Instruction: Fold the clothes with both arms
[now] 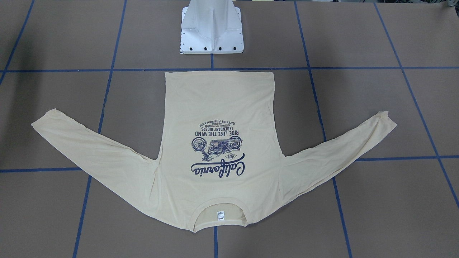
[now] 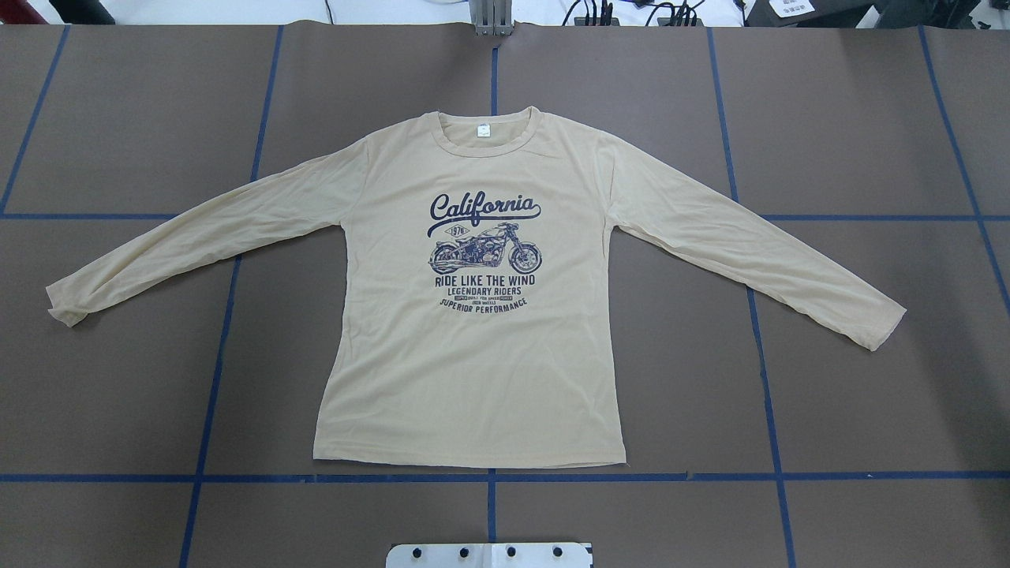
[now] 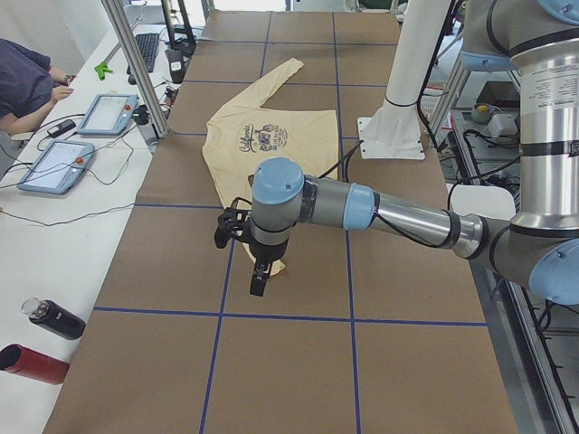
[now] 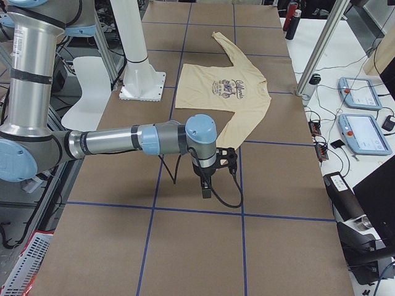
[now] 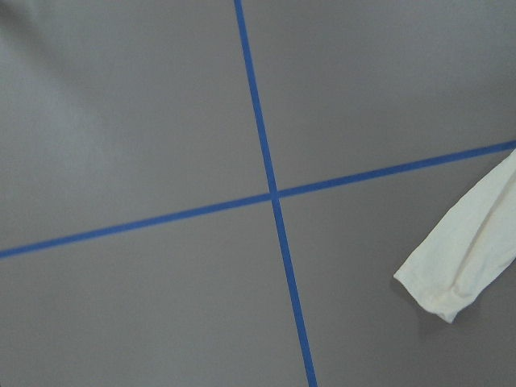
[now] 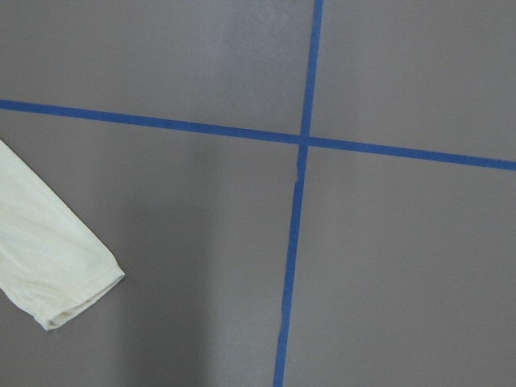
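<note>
Lying flat and print-side up, the T-shirt [image 2: 473, 379] sits in the middle of the worktop [image 2: 158, 118]. Its collar [image 2: 483, 146] and small white neck label [image 2: 483, 132] point away from the robot. Its hem [image 2: 473, 460] runs along a blue tape line [image 2: 237, 477] nearest the white pedestal base [image 1: 211, 32]. Both sleeves are stretched out sideways and slant back towards the robot's side. No edge is turned over anywhere, so I judge that the folding has not begun and this is the approach to a first grasp.

The left cuff [image 2: 67, 304] and the right cuff [image 2: 884, 327] lie open on bare worktop, well apart from the body of the shirt. Each wrist camera looks straight down on a tape crossing, with a cuff at the edge of its picture: the left one [image 5: 451, 282] and the right one [image 6: 64, 290]. That suggests each arm hangs just beyond its sleeve end, not over it.

The left arm [image 3: 398, 212] and right arm [image 4: 117, 142] reach out high over the worktop. The left claw [image 3: 259, 278] and right claw [image 4: 205, 187] point downward and touch nothing. Only the side views show them, so I cannot tell whether either one is spread or pressed together.

The next move probably calls for each claw to shift inward over its cuff and come down with its fingers apart. Each should then pinch both layers of the thin knit, and the two should lift together so the sleeves cross the body evenly.
</note>
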You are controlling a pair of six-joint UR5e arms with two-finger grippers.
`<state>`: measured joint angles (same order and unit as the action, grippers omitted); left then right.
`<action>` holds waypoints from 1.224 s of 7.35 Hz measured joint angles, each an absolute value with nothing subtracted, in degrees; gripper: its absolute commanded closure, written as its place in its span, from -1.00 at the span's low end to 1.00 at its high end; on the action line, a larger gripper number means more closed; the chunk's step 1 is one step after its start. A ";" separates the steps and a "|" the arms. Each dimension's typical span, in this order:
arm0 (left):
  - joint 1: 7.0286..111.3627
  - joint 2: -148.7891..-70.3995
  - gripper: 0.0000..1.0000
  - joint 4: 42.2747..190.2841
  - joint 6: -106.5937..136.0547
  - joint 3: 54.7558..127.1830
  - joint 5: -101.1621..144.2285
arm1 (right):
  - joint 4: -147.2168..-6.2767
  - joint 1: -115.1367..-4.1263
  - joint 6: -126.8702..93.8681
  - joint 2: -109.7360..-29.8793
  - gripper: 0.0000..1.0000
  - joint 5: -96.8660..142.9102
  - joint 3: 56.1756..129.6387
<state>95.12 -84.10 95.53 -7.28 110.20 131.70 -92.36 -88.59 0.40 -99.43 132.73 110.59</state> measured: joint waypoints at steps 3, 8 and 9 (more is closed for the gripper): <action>93.45 -88.87 -1.00 108.86 -7.15 99.53 132.62 | -83.39 -80.44 -13.57 -98.13 -1.00 135.45 109.89; 91.31 -91.48 -1.00 110.59 -7.21 95.31 134.11 | -54.92 -62.14 -48.51 -98.67 -0.95 126.64 102.59; 91.27 -91.49 -1.00 110.61 -7.23 95.29 134.12 | -47.82 -58.72 -53.30 -98.59 -0.83 123.03 98.79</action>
